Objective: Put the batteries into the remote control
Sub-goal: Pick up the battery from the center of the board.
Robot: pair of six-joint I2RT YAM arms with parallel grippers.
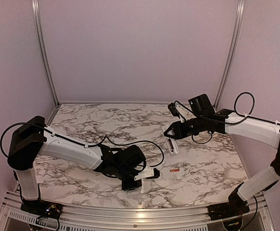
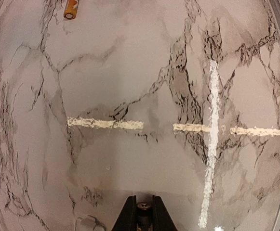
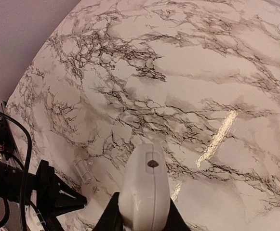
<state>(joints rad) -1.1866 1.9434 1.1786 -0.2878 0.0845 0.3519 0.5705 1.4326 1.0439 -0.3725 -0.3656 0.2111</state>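
Observation:
My right gripper [image 1: 168, 133] is shut on the white remote control [image 1: 172, 146], which hangs from it above the table. In the right wrist view the remote control [image 3: 147, 187] points away, gripped between the two black fingers. My left gripper [image 1: 155, 174] is low over the marble near the table's front. In its wrist view the left gripper [image 2: 143, 211] is shut on a small dark cylinder with a metal end, a battery [image 2: 143, 207] seen end-on. A second battery [image 2: 71, 8], coppery-orange, lies on the table ahead of it; the top view shows this battery [image 1: 175, 170] below the remote.
A small white ribbed cover [image 3: 83, 169] lies flat on the marble close to the left gripper's fingers [image 3: 67, 195]; the same cover [image 2: 86, 222] shows at the bottom left of the left wrist view. An aluminium rail [image 1: 130, 211] borders the table's near edge.

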